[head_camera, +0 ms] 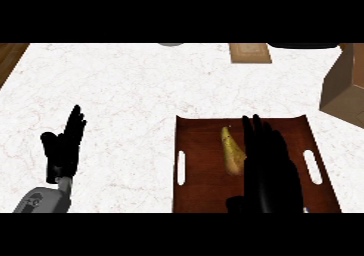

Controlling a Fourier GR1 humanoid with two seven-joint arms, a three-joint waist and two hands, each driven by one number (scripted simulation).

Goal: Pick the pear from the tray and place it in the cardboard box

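Observation:
A yellow-green pear (231, 151) lies on the brown wooden tray (202, 170), in its middle. My right hand (268, 170) hovers over the tray with straight fingers pointing away from me. It sits just right of the pear and covers part of the pear's right side. The cardboard box (349, 85) stands at the right edge of the counter, beyond the tray's far right corner. My left hand (64, 147) rests open on the left, fingers up, well away from the tray.
The white marble counter (126, 85) stretches to the far edge, where a small wooden board (250, 52) lies. A dark object (303, 45) and a grey rim (170, 44) peek in at the top. Wooden floor (4, 60) shows at the far left.

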